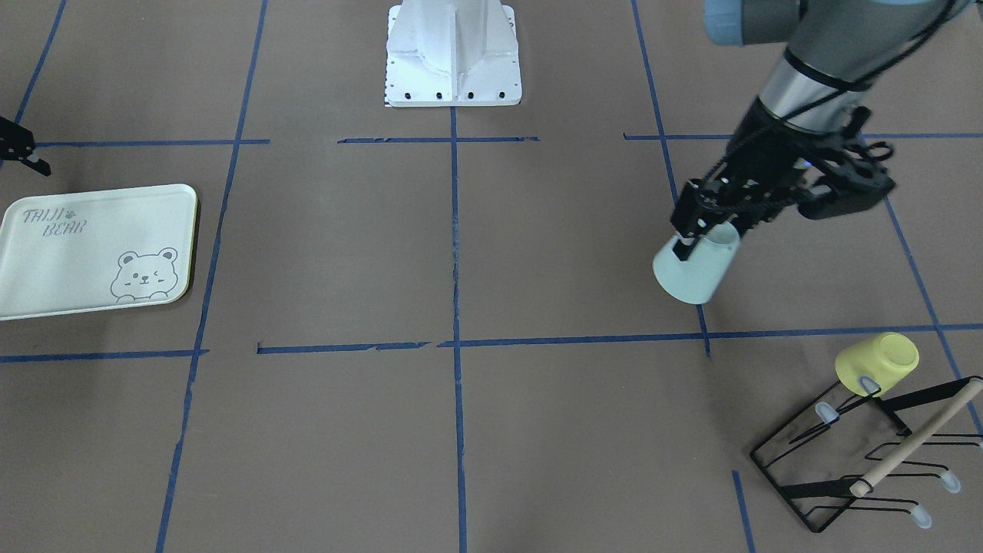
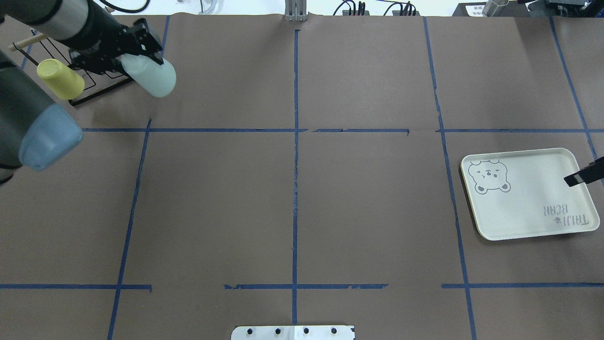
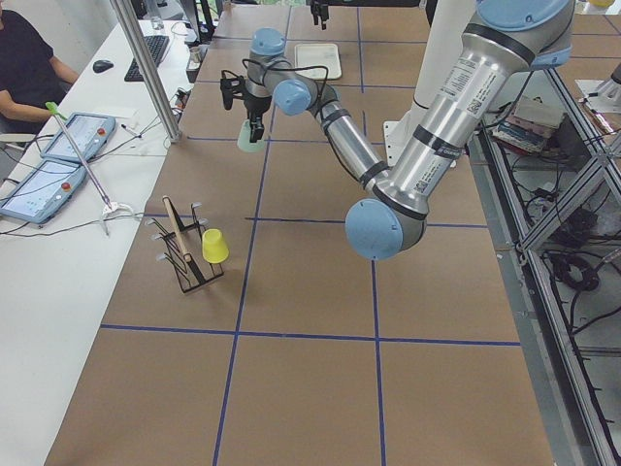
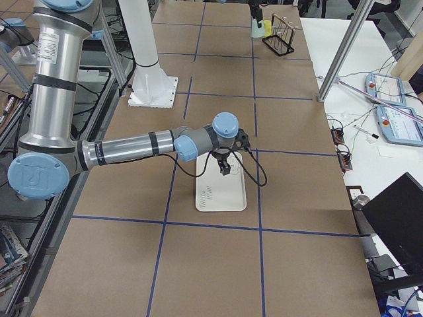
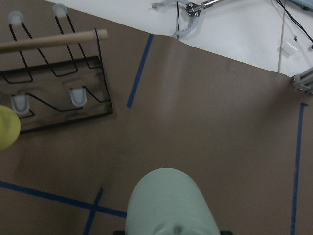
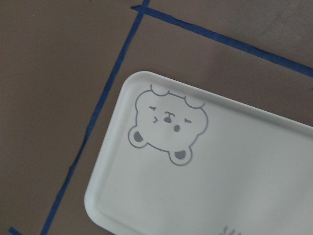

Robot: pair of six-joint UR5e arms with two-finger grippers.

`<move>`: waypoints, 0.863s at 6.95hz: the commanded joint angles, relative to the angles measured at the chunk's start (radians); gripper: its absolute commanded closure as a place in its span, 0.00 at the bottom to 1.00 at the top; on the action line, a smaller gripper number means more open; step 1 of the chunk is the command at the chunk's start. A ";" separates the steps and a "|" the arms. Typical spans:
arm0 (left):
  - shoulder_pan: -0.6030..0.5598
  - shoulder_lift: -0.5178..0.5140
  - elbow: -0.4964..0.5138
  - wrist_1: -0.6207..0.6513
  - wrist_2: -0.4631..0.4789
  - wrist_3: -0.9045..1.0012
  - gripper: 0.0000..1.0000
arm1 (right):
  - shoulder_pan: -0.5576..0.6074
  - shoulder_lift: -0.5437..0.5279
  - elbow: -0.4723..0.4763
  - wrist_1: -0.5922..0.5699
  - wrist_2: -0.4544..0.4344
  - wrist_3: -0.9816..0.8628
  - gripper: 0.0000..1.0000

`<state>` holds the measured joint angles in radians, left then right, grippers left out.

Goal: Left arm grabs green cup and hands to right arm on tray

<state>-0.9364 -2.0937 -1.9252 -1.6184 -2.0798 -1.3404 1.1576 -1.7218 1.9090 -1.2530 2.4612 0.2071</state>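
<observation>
A brown paper table (image 1: pixel 345 253) is crossed with blue tape lines. In the upper right of the front view, the left gripper (image 1: pixel 700 230) is clamped on the green cup (image 1: pixel 695 273), which hangs tilted from its fingers. Below it, in the lower right corner, a black wire rack (image 1: pixel 814 489) carries a yellow cup (image 1: pixel 879 361). The tray (image 1: pixel 69 261) lies well apart at the left edge. The right gripper (image 1: pixel 19 146) is just above it in the frame; I cannot tell whether it is wide or narrow.

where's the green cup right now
The green cup is in the left gripper at the overhead view's upper left, beside the rack holding the yellow cup.
</observation>
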 commanded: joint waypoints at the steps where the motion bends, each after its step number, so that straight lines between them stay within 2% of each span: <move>1: 0.169 0.001 -0.023 -0.203 0.007 -0.278 0.98 | -0.190 0.111 -0.002 0.198 -0.088 0.389 0.01; 2: 0.209 0.000 -0.029 -0.325 0.013 -0.398 0.98 | -0.263 0.157 0.002 0.301 -0.118 0.590 0.02; 3: 0.252 0.003 -0.028 -0.465 0.051 -0.516 0.98 | -0.312 0.175 0.005 0.464 -0.122 0.796 0.03; 4: 0.286 0.015 -0.015 -0.621 0.091 -0.572 0.98 | -0.344 0.176 0.007 0.709 -0.122 1.047 0.05; 5: 0.310 0.024 -0.008 -0.758 0.092 -0.621 0.98 | -0.348 0.186 0.007 0.967 -0.125 1.356 0.05; 6: 0.348 0.026 0.033 -0.935 0.093 -0.649 0.99 | -0.348 0.252 -0.002 1.153 -0.134 1.622 0.05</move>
<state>-0.6296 -2.0731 -1.9265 -2.3563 -1.9934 -1.9419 0.8177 -1.5249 1.9135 -0.3568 2.3357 1.4915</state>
